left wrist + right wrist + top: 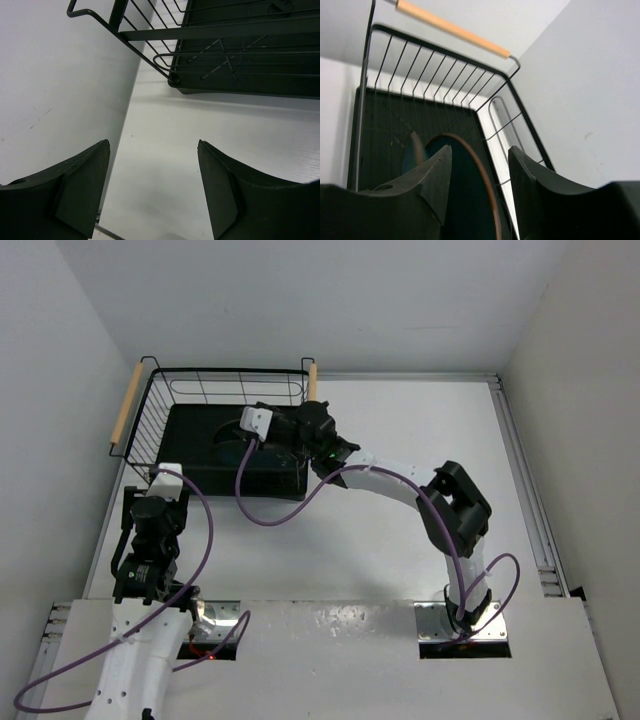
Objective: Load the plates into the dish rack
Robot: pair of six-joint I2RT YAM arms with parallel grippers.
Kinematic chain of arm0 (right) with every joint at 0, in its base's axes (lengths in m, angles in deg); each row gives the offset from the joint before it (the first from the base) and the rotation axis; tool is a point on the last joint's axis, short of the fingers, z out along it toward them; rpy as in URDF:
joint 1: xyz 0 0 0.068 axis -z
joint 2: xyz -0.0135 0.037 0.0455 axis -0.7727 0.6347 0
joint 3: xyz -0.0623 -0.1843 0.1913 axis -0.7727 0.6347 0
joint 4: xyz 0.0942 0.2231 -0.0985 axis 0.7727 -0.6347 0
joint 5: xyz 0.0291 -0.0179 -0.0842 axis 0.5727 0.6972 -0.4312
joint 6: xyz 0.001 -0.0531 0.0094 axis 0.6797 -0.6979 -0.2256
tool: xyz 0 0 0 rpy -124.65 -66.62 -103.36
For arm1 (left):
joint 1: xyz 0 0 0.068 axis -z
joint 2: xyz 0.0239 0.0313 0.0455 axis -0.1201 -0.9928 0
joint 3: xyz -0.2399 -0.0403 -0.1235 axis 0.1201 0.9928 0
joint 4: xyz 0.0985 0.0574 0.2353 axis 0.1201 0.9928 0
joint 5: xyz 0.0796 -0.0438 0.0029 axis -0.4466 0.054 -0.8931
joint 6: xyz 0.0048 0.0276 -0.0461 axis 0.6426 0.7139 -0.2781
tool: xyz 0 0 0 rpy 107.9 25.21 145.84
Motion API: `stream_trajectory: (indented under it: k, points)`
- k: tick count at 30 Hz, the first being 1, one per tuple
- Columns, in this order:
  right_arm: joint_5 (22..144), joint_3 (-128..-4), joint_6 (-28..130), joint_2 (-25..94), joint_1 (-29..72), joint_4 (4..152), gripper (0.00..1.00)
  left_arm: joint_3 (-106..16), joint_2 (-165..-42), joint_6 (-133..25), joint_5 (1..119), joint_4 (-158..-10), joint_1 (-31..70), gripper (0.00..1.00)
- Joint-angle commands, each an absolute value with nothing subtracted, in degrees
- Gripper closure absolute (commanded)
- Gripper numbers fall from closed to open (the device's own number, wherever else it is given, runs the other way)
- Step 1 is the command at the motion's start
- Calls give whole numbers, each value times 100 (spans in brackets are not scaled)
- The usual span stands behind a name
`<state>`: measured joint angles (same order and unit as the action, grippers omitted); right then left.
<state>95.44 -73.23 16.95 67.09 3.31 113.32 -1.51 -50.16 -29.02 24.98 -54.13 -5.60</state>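
The dish rack [150,400] is a black wire basket with light wooden handles at the table's far left. It also shows in the left wrist view [220,34] and the right wrist view [440,50]. Two dark teal plates stand on edge inside it. One plate [470,200] has a brownish rim that runs between my right gripper's [480,148] open jaws, with a gap to the right finger. The other plate [413,150] stands just behind to the left. My right gripper [240,432] reaches into the rack. My left gripper [154,142] is open and empty over bare table near the rack's near-left corner [163,485].
White walls close in the table at the left, back and right. A purple cable [270,515] loops over the table in front of the rack. A wooden handle [452,28] tops each end of the rack.
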Motion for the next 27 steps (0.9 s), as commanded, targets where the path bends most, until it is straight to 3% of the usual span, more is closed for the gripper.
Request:
stream_trajectory:
  k: [1, 10, 15, 18, 20, 23, 27]
  points:
    - [9591, -7601, 1989, 6599, 375, 12036, 51, -152, -4969, -2889, 2447, -5619, -637, 24]
    - [9635, -7469, 2262, 6291, 446, 12054, 47, -152, -4969, -2889, 2447, -5619, -637, 24]
    - [9705, -7443, 2709, 6063, 551, 11950, 37, -152, -4969, -2889, 2447, -5619, -637, 24]
    - [10590, -8177, 3255, 5808, 822, 10468, 37, -152, -4969, -2889, 2447, -5619, -637, 24]
    - [11348, -8470, 2776, 5694, 797, 8610, 38, -152, -4917, -2889, 2447, -5619, -637, 24]
    - [11053, -8402, 1782, 5421, 499, 7181, 40, -152, -4917, -2889, 2447, -5619, -637, 24]
    - [10892, -8181, 1980, 5437, 235, 6352, 29, -152, -4864, -2889, 2447, -5619, -637, 24]
